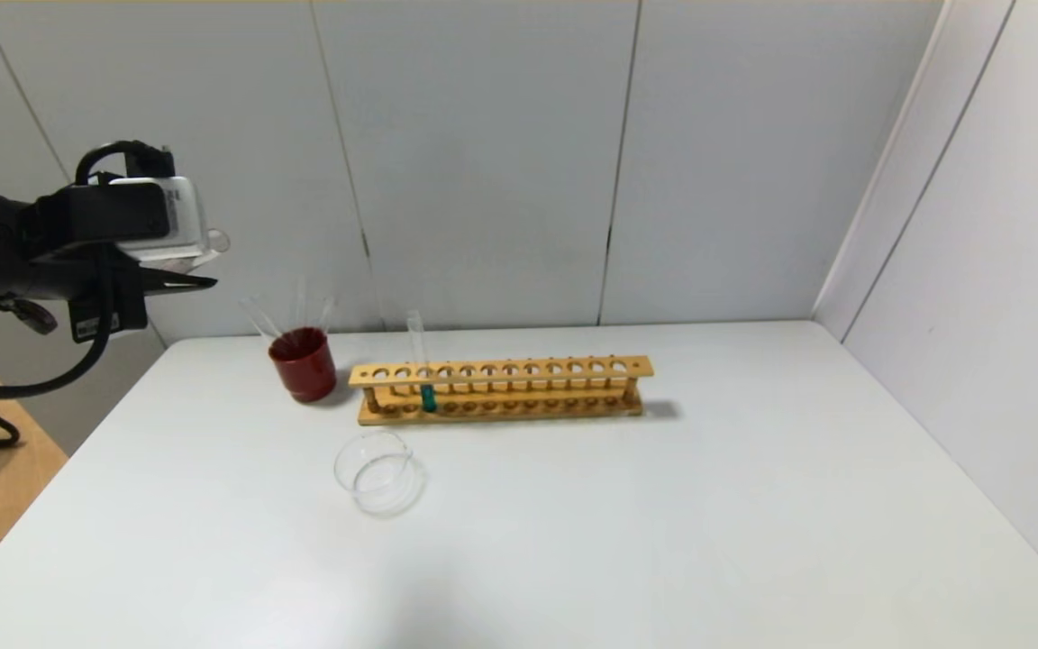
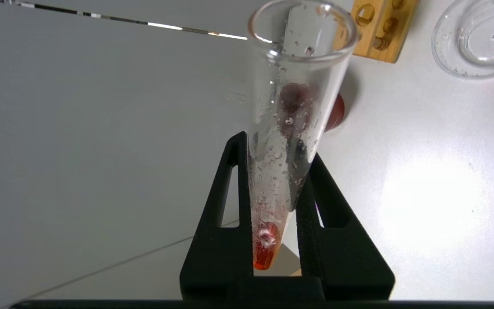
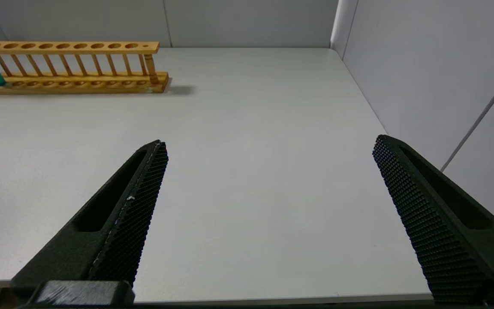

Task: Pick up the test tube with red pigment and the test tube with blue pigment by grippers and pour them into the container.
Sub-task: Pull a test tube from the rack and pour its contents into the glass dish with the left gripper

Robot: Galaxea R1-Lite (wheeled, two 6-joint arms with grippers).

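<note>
Left claw (image 2: 272, 171) clamps the red tube (image 2: 287, 128), raised left of the table (image 1: 663, 505). Cup (image 1: 303, 363), rack (image 1: 501, 389), dish (image 1: 378, 471) lie beyond. Right claw (image 3: 268, 154) gapes wide.

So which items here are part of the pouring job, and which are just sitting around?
Part of the job:
- test tube with red pigment, gripped by the left end effector, raised off the table's left side
- test tube with blue pigment, standing in the rack
- container
- right end effector, open

Lying about:
- wooden rack
- dark red cup holding clear tubes
</note>
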